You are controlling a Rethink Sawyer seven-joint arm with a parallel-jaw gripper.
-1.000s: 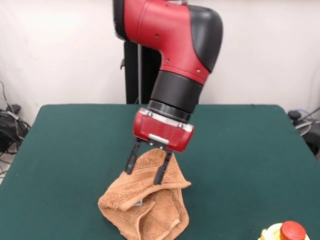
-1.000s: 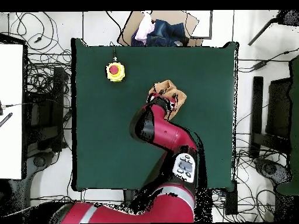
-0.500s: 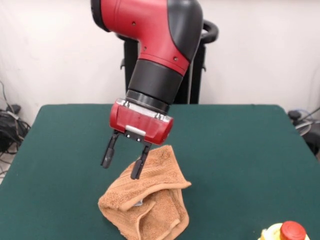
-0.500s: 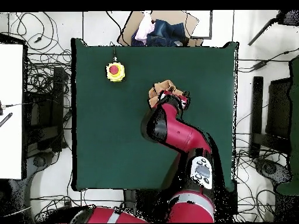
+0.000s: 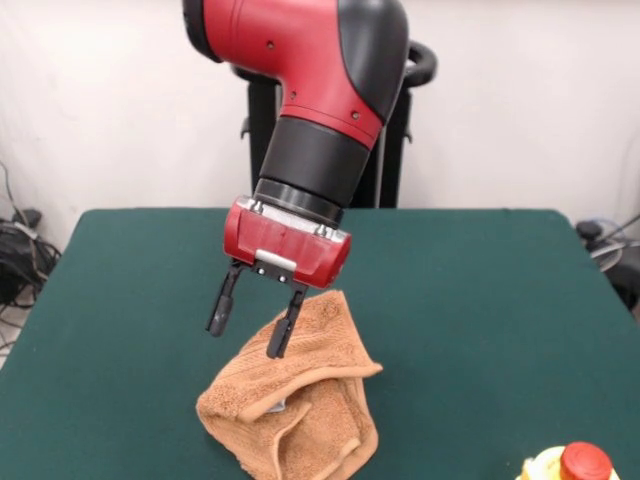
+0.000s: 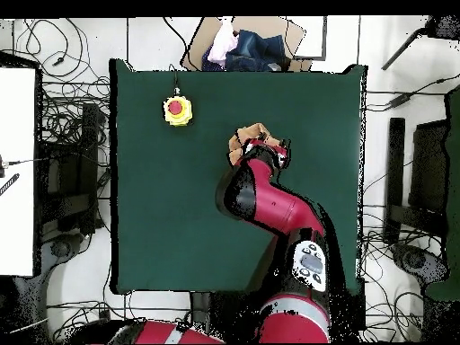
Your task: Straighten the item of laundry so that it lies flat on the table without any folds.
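Note:
The orange-tan towel (image 5: 300, 405) lies crumpled and folded over itself in a heap on the green table (image 5: 480, 300), near the front edge in the front view. My gripper (image 5: 248, 325) hangs just above the heap's upper left part, open and empty, one finger (image 5: 284, 327) over the cloth and the other off its left side. In the overhead view the arm covers most of the towel (image 6: 248, 137), and only its far edge shows.
A yellow box with a red button (image 5: 568, 465) stands at the table's front right corner in the front view, and shows in the overhead view (image 6: 177, 110). A heap of clothes (image 6: 235, 47) lies beyond the table's far edge. Cables lie around the table.
The gripper has moved to the left off the towel's top and lifted a little. In the last half second it barely moved. The towel lies as before.

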